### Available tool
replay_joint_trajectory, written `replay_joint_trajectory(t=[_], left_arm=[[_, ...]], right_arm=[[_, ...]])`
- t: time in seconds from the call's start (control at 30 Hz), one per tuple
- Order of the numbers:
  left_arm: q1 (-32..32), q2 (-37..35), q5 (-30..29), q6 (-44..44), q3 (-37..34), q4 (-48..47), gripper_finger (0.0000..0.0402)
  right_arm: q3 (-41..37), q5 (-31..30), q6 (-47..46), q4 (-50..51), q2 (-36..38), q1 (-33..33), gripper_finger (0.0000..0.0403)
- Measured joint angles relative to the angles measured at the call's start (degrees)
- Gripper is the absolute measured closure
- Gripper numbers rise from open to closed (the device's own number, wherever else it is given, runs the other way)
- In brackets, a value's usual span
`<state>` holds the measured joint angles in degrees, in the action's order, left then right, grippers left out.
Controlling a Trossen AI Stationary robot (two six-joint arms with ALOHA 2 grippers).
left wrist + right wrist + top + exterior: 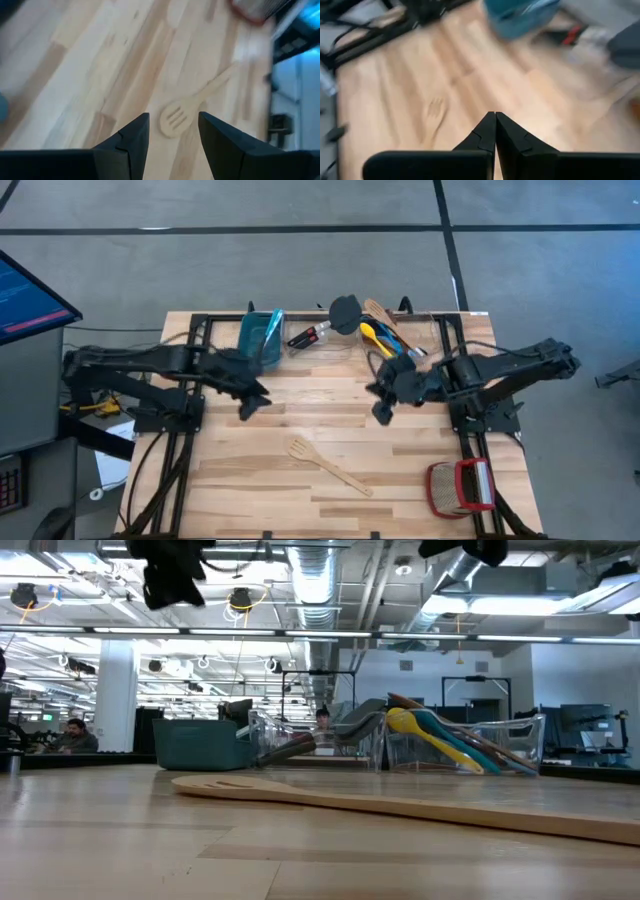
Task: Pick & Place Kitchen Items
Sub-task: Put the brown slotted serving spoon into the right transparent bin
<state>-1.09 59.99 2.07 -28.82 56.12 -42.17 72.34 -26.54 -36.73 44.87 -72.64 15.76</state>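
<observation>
Wooden slotted spoon (400, 802) lies on plank table (120, 850).

Blurring across the right wrist view: teal bin (520, 17) smearing at the upper middle, a red-and-black handle (570, 35) streaking at upper right, a dark shape (625, 47) running off the right edge, unidentifiable. Blurring in the left wrist view too, with the basket (262, 10) being cut by the top edge. Being cropped in the low view: arms at the top edge, wooden spoon (400, 805) at the right edge. Overlapping at upper centre of the high view, utensils (375, 330) too small for counting.
</observation>
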Motion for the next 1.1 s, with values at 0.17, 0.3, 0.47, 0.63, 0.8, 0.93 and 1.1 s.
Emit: replay_joint_trajectory(t=[0.17, 0.3, 0.47, 0.63, 0.8, 0.93, 1.1], left_arm=[[-2.56, 8.45, 2.26, 5.65, -0.02, 0.13, 0.0243], [-5.29, 13.29, 2.94, 10.12, -0.02, 1.50, 0.0243], [-7.90, 16.78, 2.92, 10.86, -0.02, 4.55, 0.0243], [-9.11, 17.68, 2.93, 11.02, -0.02, 5.59, 0.0243], [-10.67, 17.15, 2.92, 11.11, 0.00, 6.05, 0.0243], [-12.10, 17.11, 2.86, 14.07, 0.00, 6.16, 0.0243], [-12.50, 17.11, 2.37, 14.95, 0.00, 6.57, 0.0243]], right_arm=[[-0.02, 5.17, -6.52, 0.82, -0.94, 4.41, 0.0401], [0.03, 7.27, -13.79, 0.64, -1.71, 7.30, 0.0402], [0.02, 7.33, -20.45, -0.84, -5.41, 10.39, 0.0402], [0.00, 8.70, -26.05, -4.23, -13.35, 11.57, 0.0402], [-0.02, 10.69, -31.85, -14.30, -20.93, 12.03, 0.0403], [-0.02, 13.23, -32.55, -23.60, -26.14, 12.10, 0.0403], [-0.04, 18.35, -37.54, -26.83, -32.33, 12.43, 0.0403]])
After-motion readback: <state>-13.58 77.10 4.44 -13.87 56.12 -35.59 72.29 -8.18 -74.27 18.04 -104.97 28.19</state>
